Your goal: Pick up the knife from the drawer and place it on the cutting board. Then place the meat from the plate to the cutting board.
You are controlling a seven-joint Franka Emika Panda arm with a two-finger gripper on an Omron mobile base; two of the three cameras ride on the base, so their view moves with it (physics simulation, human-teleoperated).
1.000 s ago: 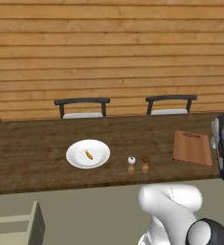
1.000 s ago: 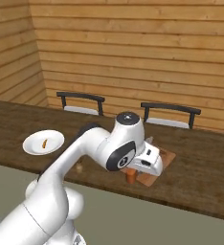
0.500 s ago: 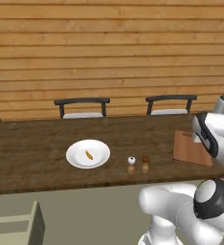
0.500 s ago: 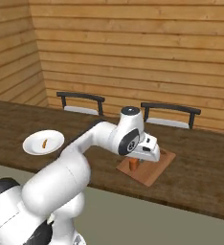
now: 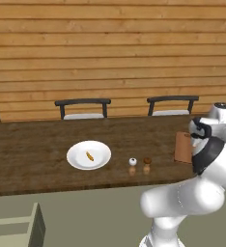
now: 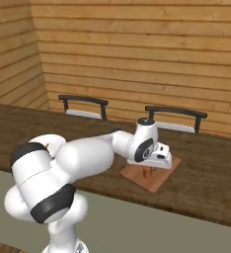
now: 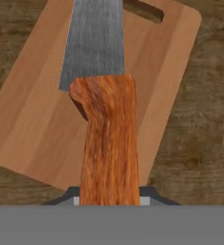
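Observation:
My gripper (image 6: 148,169) is shut on the knife (image 7: 108,139), which has a reddish wooden handle and a grey blade (image 7: 95,43). It holds the knife just above the reddish-brown cutting board (image 7: 32,119) (image 6: 159,180), blade pointing toward the board's slot handle. I cannot tell whether the knife touches the board. The board (image 5: 182,149) lies at the right end of the dark wooden counter. To the left, the white plate (image 5: 78,159) carries the small orange-brown meat (image 5: 90,156). The pale green drawer (image 5: 13,226) stands open at the lower left.
A white shaker (image 5: 132,162) and a brown shaker (image 5: 147,161) stand between plate and board. Two dark chairs (image 5: 82,103) (image 5: 172,100) sit behind the counter against the wooden wall. My own arm (image 6: 88,158) stretches across the counter's front edge.
The arm has swung round while the hand with the knife has stayed over the cutting board. Plate, meat and shakers have stayed put.

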